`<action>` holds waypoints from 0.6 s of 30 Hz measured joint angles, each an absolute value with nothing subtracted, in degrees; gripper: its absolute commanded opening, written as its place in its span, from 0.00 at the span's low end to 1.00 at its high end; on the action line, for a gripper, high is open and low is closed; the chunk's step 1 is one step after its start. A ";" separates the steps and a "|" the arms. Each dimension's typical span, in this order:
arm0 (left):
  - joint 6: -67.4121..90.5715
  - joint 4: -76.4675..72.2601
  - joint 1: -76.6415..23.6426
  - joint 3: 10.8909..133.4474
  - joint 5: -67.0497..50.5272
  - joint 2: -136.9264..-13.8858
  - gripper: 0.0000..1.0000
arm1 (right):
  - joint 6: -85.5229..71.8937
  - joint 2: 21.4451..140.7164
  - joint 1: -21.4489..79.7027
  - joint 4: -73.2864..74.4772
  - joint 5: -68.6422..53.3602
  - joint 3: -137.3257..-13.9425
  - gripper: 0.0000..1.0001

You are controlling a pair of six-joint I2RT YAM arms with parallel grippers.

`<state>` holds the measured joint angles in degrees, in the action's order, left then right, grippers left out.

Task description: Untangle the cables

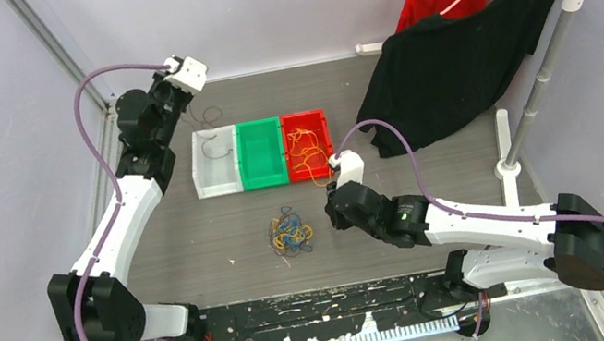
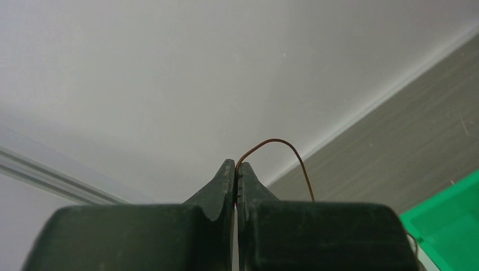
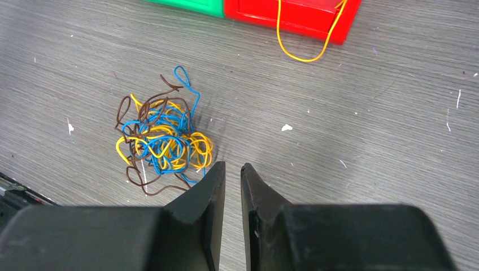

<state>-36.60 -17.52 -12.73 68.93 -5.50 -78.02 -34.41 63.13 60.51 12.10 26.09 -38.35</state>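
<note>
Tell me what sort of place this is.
Likely a robotics lab test cell: a left arm and right arm bolted to a walled-in table, three coloured bins, and a tangle of cables laid out.

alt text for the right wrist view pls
A tangle of blue, yellow and brown cables lies on the grey table, just beyond and left of the right gripper, whose jaws stand slightly apart, holding nothing. At the top edge a yellow cable loops out of a red bin beside a green bin.
</note>
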 measured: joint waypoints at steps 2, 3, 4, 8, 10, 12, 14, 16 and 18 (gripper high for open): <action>-36.34 -15.40 -12.73 67.79 -5.91 -78.02 0.00 | -34.46 63.13 60.51 12.10 26.09 -38.35 0.22; -36.21 -14.44 -12.73 67.40 -6.11 -78.02 0.00 | -34.57 63.13 60.51 12.10 26.11 -38.35 0.22; -36.10 -13.74 -12.73 67.11 -6.17 -78.02 0.00 | -34.63 63.13 60.51 12.10 26.11 -38.35 0.22; -36.05 -11.77 -12.73 63.86 -6.57 -77.17 0.00 | -34.87 63.13 60.49 12.12 26.11 -38.35 0.22; -36.42 -11.35 -12.73 61.69 -6.83 -76.69 0.00 | -35.07 63.13 60.38 12.12 26.11 -38.35 0.22; -37.06 -11.27 -12.73 59.57 -7.55 -76.47 0.00 | -35.27 63.09 60.36 12.16 26.13 -38.33 0.22; -38.87 -11.38 -12.73 57.45 -8.58 -76.44 0.00 | -35.53 62.87 60.34 12.27 26.22 -38.28 0.22; -41.28 -11.29 -12.73 55.72 -9.30 -76.44 0.00 | -35.92 62.54 60.25 12.40 26.39 -38.22 0.22; -43.16 -10.66 -12.95 55.13 -9.21 -76.53 0.00 | -36.18 62.15 60.25 12.45 26.50 -38.11 0.22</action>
<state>-43.16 -10.66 -12.95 55.13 -9.21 -76.53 -36.18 62.15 60.25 12.45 26.50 -38.11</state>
